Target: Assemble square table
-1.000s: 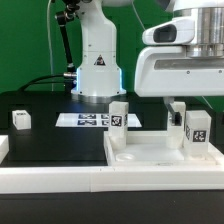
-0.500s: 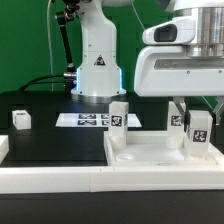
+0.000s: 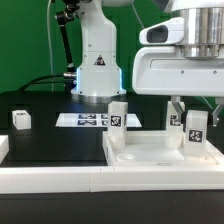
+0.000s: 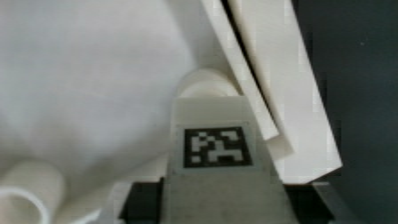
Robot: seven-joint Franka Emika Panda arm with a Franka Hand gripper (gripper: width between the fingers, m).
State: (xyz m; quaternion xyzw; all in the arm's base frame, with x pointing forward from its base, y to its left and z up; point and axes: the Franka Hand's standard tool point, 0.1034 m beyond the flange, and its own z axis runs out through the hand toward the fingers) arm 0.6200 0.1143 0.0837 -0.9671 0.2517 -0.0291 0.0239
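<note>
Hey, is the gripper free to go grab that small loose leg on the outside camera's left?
Probably not at once: the gripper looks closed around an upright leg on the tabletop, so it must release that first. The loose leg itself lies in the open, nothing over it.

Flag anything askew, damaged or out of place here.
Nothing stands out. Two legs stand upright on the slab. The claw grips a third leg over the slab at the exterior view's right. A fourth leg lies loose at its left.
</note>
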